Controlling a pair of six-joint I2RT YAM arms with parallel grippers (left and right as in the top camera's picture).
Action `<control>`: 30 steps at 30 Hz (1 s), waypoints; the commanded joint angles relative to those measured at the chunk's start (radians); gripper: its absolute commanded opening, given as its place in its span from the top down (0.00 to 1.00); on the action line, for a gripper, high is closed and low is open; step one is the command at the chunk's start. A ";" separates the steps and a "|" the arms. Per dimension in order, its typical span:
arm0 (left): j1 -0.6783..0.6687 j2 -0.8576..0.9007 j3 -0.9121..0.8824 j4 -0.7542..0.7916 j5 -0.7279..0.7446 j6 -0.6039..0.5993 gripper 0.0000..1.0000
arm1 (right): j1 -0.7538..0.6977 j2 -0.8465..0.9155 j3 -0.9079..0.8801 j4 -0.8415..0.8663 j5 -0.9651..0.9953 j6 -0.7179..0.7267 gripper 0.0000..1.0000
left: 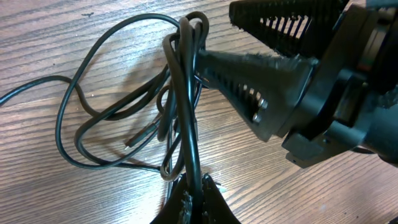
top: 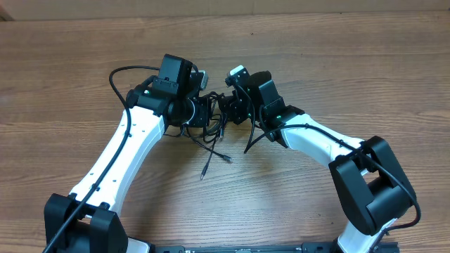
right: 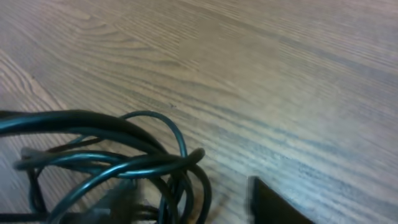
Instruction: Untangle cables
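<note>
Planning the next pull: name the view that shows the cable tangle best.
Left wrist: the cables are sharp, with loops and crossings traceable. Overhead shows them small and mostly hidden; right wrist shows only blurred, cropped loops.

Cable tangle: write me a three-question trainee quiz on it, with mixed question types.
1. True or false: the left gripper is clamped on strands of the cable tangle.
2. The right gripper has its jaws: A) apart, B) shut on a plug, C) out of sight.
3. Fill in: the table has a ____-grain surface.
Key: 1 true; 2 A; 3 wood.
</note>
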 commanded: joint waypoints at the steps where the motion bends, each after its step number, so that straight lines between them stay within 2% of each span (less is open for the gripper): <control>1: 0.005 -0.013 0.018 -0.002 0.017 0.016 0.96 | -0.001 -0.001 -0.008 -0.043 -0.040 0.084 0.37; 2: 0.005 -0.013 0.018 -0.002 0.015 0.016 0.96 | -0.001 -0.001 -0.008 -0.054 -0.051 0.131 0.37; 3: 0.005 -0.013 0.018 -0.002 0.015 0.016 0.96 | -0.006 -0.001 -0.008 -0.066 -0.091 0.243 0.36; 5: 0.005 -0.013 0.018 -0.002 0.015 0.016 0.96 | -0.018 -0.008 -0.006 -0.076 -0.155 0.316 0.34; 9: 0.005 -0.013 0.018 -0.003 0.015 0.016 0.96 | -0.058 -0.050 -0.006 -0.095 -0.352 0.416 0.33; 11: 0.005 -0.013 0.018 -0.003 0.015 0.016 0.96 | -0.084 -0.078 -0.006 -0.119 -0.440 0.465 0.37; 15: 0.005 -0.013 0.018 -0.002 0.015 0.016 0.96 | -0.112 -0.117 -0.006 -0.154 -0.543 0.544 0.37; 18: 0.005 -0.013 0.018 -0.002 0.016 0.016 0.96 | -0.109 -0.123 -0.006 -0.150 -0.533 0.553 0.37; 20: 0.005 -0.013 0.018 -0.002 0.019 0.015 0.96 | -0.097 -0.120 -0.006 -0.154 -0.461 0.587 0.36; 24: 0.005 -0.013 0.018 -0.002 0.041 0.012 0.96 | -0.061 -0.082 -0.006 -0.145 -0.241 0.783 0.36; 26: 0.005 -0.013 0.018 -0.002 0.060 0.012 0.96 | -0.045 -0.050 -0.006 -0.081 -0.229 0.859 0.36; 30: 0.005 -0.013 0.018 -0.002 0.060 0.013 0.96 | -0.016 -0.034 -0.006 -0.009 -0.227 0.893 0.36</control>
